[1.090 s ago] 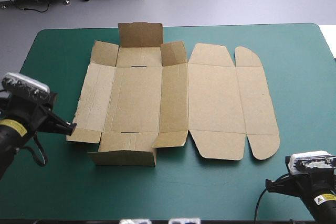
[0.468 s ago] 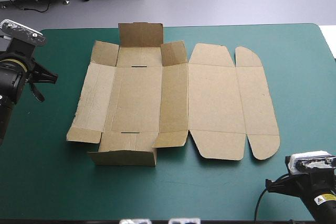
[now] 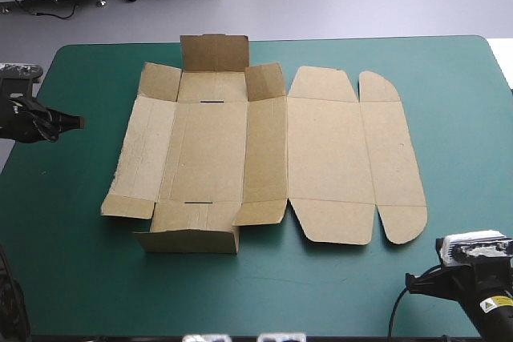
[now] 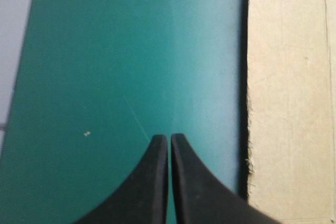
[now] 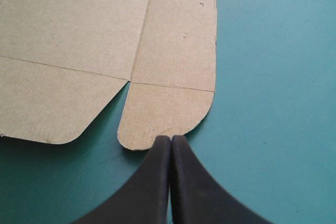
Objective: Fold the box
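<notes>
Two grippers, both closed to a point, nothing held. Box lies mid-table on the teal-green cover, mostly flat, with the end flaps of its left section raised (lid panels flat to the right). Left gripper sits off the box's left edge, apart from it. Right gripper points at the rounded near-right flap; no contact.

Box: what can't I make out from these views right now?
- Right wrist view: how high the right gripper is above the rounded flap of the box; nothing shows height.
- Left wrist view: all of the box but its ragged left edge, cut off beside the left gripper.
</notes>
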Action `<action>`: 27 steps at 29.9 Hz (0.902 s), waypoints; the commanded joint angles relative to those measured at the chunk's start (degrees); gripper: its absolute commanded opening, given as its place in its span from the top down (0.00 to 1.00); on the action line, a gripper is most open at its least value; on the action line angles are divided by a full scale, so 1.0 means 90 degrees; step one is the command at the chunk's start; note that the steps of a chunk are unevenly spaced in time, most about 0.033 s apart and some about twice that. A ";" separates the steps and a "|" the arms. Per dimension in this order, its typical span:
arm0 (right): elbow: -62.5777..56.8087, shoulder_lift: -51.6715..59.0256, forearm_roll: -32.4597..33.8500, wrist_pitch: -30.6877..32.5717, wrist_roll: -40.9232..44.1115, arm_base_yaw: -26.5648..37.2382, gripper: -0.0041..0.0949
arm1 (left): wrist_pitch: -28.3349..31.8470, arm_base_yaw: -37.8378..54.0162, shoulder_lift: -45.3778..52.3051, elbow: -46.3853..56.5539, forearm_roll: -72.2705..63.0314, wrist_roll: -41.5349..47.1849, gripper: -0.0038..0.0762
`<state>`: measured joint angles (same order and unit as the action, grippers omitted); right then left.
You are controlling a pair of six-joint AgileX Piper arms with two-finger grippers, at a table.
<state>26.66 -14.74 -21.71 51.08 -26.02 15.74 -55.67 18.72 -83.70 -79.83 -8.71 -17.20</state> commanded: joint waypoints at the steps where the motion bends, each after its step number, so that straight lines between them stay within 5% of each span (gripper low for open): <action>1: 0.0149 -0.0060 -0.0103 -0.0405 0.0003 -0.0007 0.98 | -0.0314 0.0504 -0.0284 -0.0212 -0.1135 -0.0472 0.93; 7: 0.0149 -0.0060 -0.0103 -0.0405 0.0003 -0.0007 0.98 | -0.1794 0.0951 -0.1231 -0.0212 -0.1928 -0.1132 0.93; 15: 0.0149 -0.0060 -0.0103 -0.0405 0.0003 -0.0007 0.98 | -0.1634 0.0939 -0.1739 -0.0212 -0.3134 -0.1234 0.93; 27: 0.0149 -0.0060 -0.0071 -0.0405 0.0003 -0.0007 0.98 | -0.2024 0.0662 -0.1872 -0.0212 -0.3056 -0.1641 0.88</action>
<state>26.66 -14.74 -21.65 51.08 -25.93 15.74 -69.38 26.32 -102.60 -79.88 -34.17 -32.41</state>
